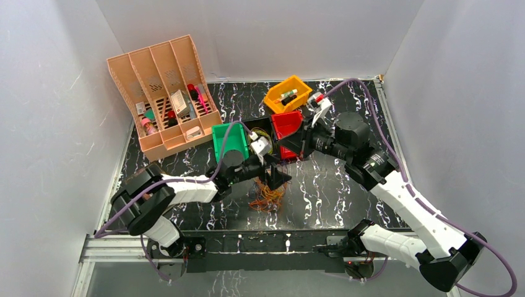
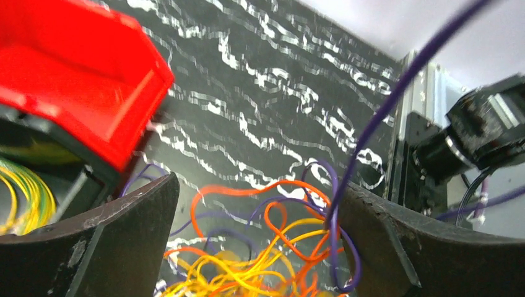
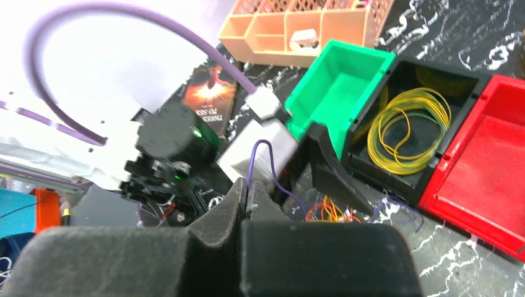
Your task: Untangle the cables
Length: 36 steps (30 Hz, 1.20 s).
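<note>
A tangle of orange, yellow and thin purple cables (image 1: 267, 199) lies on the black marbled table. My left gripper (image 1: 274, 178) hangs just above it, open. In the left wrist view its jaws (image 2: 257, 185) straddle the tangle (image 2: 260, 260) without gripping it. My right gripper (image 1: 294, 150) sits near the red bin. In the right wrist view it (image 3: 245, 187) is shut on a thin purple cable (image 3: 257, 148) that arcs down into the pile (image 3: 328, 210). That strand also shows in the left wrist view (image 2: 396, 93), rising slack from the tangle.
A green bin (image 1: 230, 141), a black bin (image 3: 371, 162) holding coiled yellow cables (image 3: 408, 124), and a red bin (image 1: 286, 124) stand in a row behind the tangle. An orange bin (image 1: 288, 94) sits farther back. A peach organiser (image 1: 164, 93) is at the back left.
</note>
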Each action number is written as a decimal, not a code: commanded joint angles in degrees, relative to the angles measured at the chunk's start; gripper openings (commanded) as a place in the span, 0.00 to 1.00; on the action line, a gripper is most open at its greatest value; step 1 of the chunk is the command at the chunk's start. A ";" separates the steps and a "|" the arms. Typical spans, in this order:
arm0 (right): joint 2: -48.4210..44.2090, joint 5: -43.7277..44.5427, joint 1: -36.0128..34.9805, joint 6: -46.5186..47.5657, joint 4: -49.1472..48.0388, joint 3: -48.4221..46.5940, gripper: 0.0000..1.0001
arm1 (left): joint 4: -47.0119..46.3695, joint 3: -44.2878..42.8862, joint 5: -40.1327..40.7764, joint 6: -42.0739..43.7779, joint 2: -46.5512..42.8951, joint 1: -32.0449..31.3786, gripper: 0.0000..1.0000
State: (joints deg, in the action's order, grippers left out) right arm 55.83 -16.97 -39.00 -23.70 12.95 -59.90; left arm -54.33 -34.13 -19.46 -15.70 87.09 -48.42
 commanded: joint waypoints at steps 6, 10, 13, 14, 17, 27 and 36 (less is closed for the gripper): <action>-0.79 -2.83 0.15 -1.63 -4.25 -12.32 0.00 | -6.00 5.00 4.47 0.59 5.11 -1.82 0.92; -0.23 -2.46 0.14 -1.13 -3.85 -16.52 0.00 | -6.57 6.39 5.29 0.59 5.80 -1.94 0.92; 0.25 -2.34 0.12 -0.95 -4.47 -19.27 0.00 | -6.92 7.32 5.74 0.59 6.25 -1.87 0.91; 0.51 -2.36 0.14 -0.87 -4.71 -20.12 0.00 | -7.01 7.64 5.94 0.58 6.29 -1.94 0.91; 1.38 -2.43 0.12 -0.73 -5.51 -23.12 0.00 | -7.24 8.60 6.47 0.50 6.70 -2.02 0.91; 4.18 -1.68 0.16 -0.55 -7.26 -30.98 0.00 | -7.71 10.66 8.07 0.80 7.44 -2.18 0.91; 5.05 5.27 0.16 1.17 -9.32 -35.81 0.00 | -8.05 11.87 8.81 0.93 7.98 -2.24 0.90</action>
State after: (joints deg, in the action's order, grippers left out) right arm 61.23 -15.97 -39.00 -24.32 8.73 -92.03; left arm -59.86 -23.00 -11.46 -16.05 94.45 -50.22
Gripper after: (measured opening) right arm 0.020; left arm 0.905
